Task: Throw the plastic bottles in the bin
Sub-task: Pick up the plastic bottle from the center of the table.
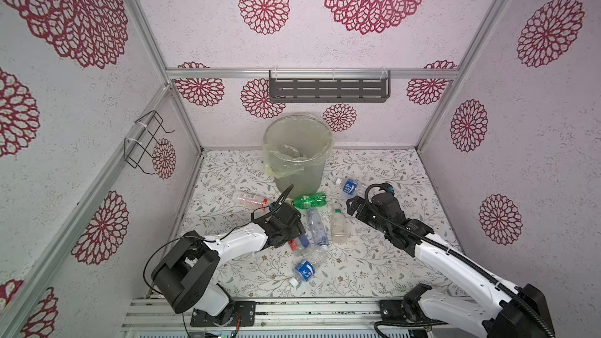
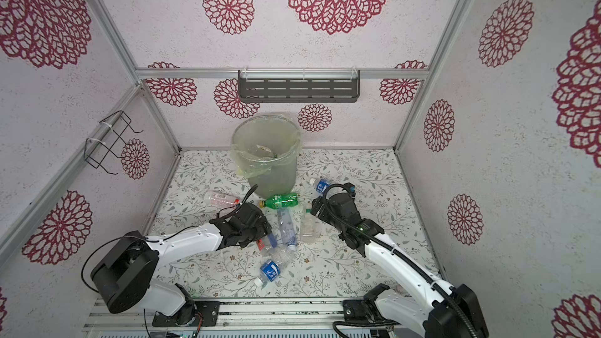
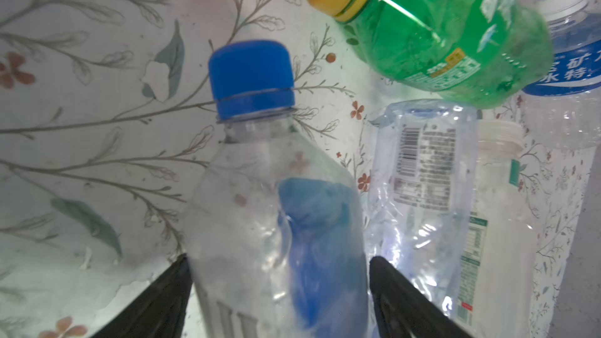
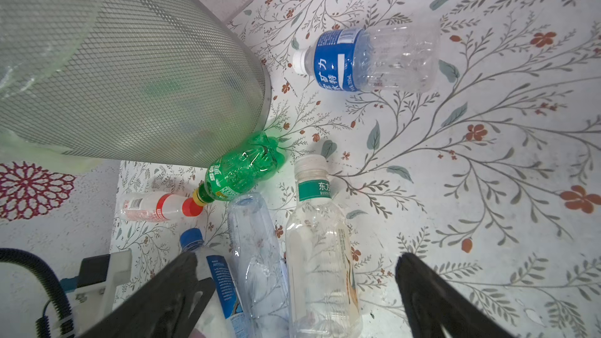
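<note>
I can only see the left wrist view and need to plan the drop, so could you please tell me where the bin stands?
Observer: The bin stands upright at the back of the table, just beyond the green bottle.
Operator: Thank you. Is anything inside it yet?
Observer: Yes, at least one discarded bottle shows through its mouth in both top views.
Operator: And what is the right gripper doing?
Observer: The right gripper is open and empty, pointed at the green-banded bottle.
</note>
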Motion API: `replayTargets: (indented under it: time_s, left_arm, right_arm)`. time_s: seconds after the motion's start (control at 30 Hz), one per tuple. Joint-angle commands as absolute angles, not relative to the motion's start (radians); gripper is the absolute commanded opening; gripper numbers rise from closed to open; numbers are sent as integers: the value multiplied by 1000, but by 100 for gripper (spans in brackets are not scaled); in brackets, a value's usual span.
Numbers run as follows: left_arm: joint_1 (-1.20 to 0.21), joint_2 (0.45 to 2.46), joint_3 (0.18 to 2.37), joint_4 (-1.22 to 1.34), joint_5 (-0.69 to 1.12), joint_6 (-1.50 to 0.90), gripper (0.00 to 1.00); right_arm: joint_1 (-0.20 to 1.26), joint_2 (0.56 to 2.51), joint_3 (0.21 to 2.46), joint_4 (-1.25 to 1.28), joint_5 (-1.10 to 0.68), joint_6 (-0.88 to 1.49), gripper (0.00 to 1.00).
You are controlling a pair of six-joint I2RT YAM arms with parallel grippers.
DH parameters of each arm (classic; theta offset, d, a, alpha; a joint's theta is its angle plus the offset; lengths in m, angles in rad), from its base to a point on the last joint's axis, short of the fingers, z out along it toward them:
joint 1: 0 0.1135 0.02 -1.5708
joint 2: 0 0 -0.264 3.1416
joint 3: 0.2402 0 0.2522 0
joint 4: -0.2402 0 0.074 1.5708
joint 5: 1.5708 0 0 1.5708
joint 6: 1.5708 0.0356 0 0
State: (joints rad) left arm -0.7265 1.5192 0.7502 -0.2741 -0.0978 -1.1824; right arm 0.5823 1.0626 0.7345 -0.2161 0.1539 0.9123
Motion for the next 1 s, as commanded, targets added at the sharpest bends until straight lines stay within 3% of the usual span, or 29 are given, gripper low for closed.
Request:
replayTargets:
  time_s: [0.0,0.5,0.97]
  left_arm:
    - [-736,1540,740,-242,-114,-1200,87]
    - [-736,1504,728,-245,-137,-1200,69]
    - [-735,1314,652,-221,-167,-1160,68]
  right_arm:
    - [580,1046,755,-228,177,926,99]
    - [580,1059,768,-231,179,918,99]
    - [580,1052,739,-220,178,934,99]
